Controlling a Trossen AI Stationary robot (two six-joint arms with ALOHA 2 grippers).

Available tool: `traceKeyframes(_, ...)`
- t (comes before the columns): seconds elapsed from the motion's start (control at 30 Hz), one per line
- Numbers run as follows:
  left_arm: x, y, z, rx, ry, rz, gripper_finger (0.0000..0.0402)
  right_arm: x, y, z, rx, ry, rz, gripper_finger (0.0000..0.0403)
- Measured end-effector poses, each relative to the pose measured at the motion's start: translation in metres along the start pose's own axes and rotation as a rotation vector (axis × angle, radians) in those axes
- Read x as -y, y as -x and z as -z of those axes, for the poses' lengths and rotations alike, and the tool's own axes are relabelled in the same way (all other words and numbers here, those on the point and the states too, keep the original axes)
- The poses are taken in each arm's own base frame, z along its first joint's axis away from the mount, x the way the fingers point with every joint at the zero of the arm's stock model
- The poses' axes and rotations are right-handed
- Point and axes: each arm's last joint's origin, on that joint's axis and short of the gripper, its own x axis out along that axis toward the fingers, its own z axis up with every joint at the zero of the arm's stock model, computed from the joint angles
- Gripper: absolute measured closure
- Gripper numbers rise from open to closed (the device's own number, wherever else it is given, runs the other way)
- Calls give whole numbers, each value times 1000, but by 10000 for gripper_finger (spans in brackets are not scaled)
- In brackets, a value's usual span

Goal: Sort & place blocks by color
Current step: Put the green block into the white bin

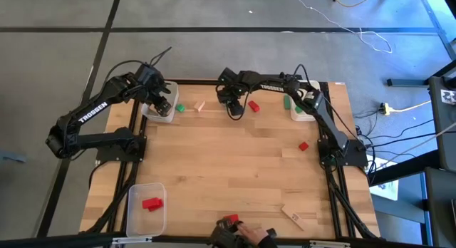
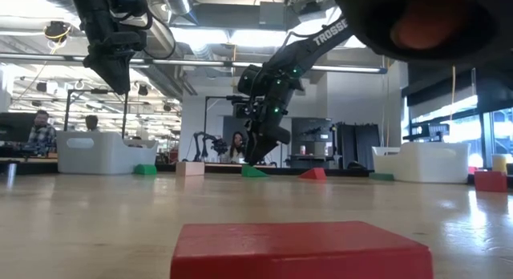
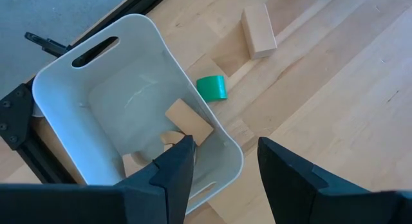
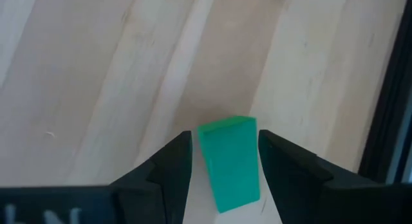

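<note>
My right gripper [image 4: 225, 163] is open and lowered to the table near the far edge. Its fingers stand on either side of a green block [image 4: 228, 163], close to it, and I cannot tell whether they touch. That green block [image 2: 253, 171] rests on the table under the gripper [image 2: 256, 155]. In the high view the gripper [image 1: 231, 107] hides it. My left gripper [image 3: 225, 166] is open and empty above the far-left bin [image 3: 77, 89], which holds pale wood blocks [image 3: 188, 121]. Another green block [image 1: 180, 107] and a wood block [image 1: 200, 105] lie between the two grippers.
A red block [image 1: 253, 105] lies just right of my right gripper. A green block [image 1: 287, 102] sits beside the far-right bin [image 1: 303, 111]. Another red block [image 1: 303, 145] lies mid-right. The near-left bin [image 1: 135, 219] holds red blocks [image 1: 151, 203]. A wood block [image 1: 293, 217] and a red block [image 1: 229, 219] lie at the near edge.
</note>
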Motion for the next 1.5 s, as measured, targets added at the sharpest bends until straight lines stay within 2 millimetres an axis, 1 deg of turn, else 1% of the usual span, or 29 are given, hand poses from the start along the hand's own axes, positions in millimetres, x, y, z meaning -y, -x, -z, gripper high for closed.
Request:
traceKeyframes(0.23,0,0,0,0,0,0,239,3,-1,4,1,-34,-6,223)
traceKeyframes(0.43,0,0,0,0,1,0,239,1,-21,13,-35,-50,-49,223)
traceKeyframes(0.77,0,0,0,0,25,-10,239,2,-21,13,-28,-51,-49,225)
traceKeyframes(0.83,0,0,0,0,26,-10,239,2,-21,13,-28,-52,-53,234)
traceKeyframes(0.93,0,0,0,0,26,-10,239,1,-21,14,-33,-54,-65,266)
traceKeyframes(1.03,0,0,0,0,27,-11,239,1,-20,14,-16,-172,-89,302)
traceKeyframes(1.13,0,0,0,0,27,-11,239,2,-20,17,-1,-261,-108,322)
traceKeyframes(1.2,0,0,0,0,27,-11,239,3,-20,17,2,-296,-111,327)
traceKeyframes(1.37,0,0,0,0,25,-11,239,3,-19,17,-13,-309,-97,328)
traceKeyframes(1.5,0,0,0,0,25,-11,239,2,-6,16,-29,-338,-103,328)
